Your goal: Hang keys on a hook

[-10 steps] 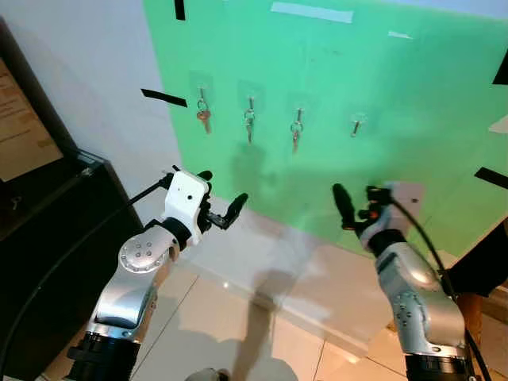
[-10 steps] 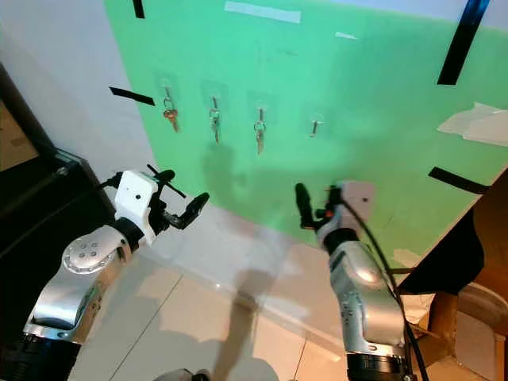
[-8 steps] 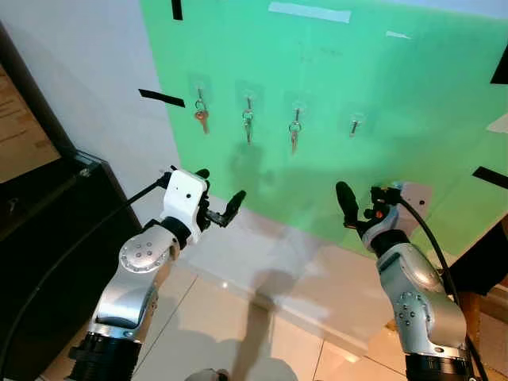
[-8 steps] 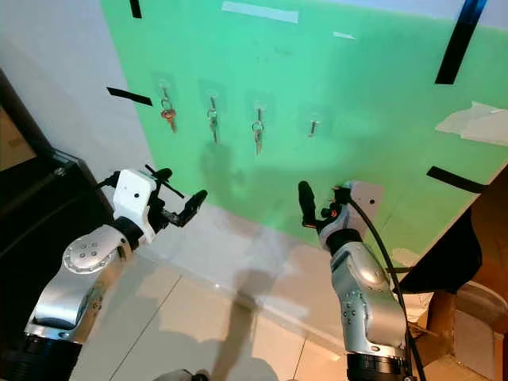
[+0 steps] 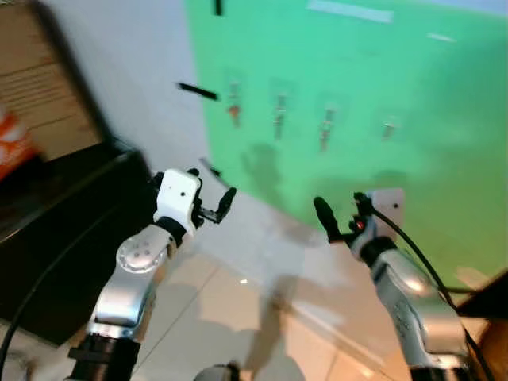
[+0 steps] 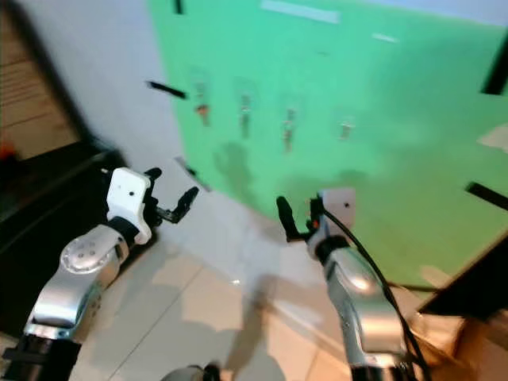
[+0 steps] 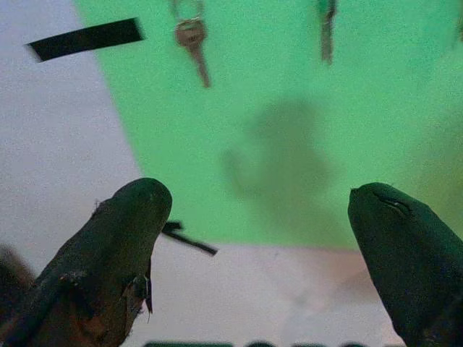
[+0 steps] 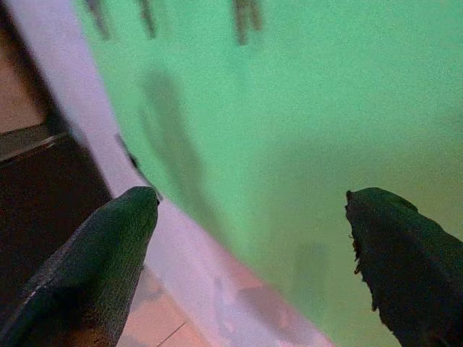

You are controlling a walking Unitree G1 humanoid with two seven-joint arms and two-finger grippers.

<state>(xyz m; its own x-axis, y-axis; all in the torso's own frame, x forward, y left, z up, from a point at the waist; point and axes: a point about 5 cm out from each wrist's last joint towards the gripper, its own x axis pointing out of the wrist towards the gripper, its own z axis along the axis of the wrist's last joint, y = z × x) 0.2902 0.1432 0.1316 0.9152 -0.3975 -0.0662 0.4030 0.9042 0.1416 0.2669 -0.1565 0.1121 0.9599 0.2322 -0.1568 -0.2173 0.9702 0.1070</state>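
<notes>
Both grippers are spread wide and hold nothing. The left gripper [image 7: 260,238] and right gripper [image 8: 253,253] each show a broad gap between the black fingers in their wrist views, with the green board [image 5: 413,95] and white wall behind. Neither touches the board or the keys.

Keys: a red-headed key [image 5: 233,113] hangs at the board's left end, then two more key sets [image 5: 279,125] and [image 5: 326,136], each on its own hook. The fourth hook [image 5: 388,127] at the right end looks bare, but blur makes that uncertain. All sit high on the board, well above both grippers.

Versus 0.5 s ago: the whole head picture has shifted right and gone blurry, so the camera moved, not the board. The black cabinet [image 5: 63,230] now takes more of the left side. The grippers stay wide apart and raised in front of the board.

Hard to read: hooks and keys are smeared in both eye views. The left wrist view gives the red-headed key [image 7: 192,36] fairly sharp, the next set cut off at the edge.
</notes>
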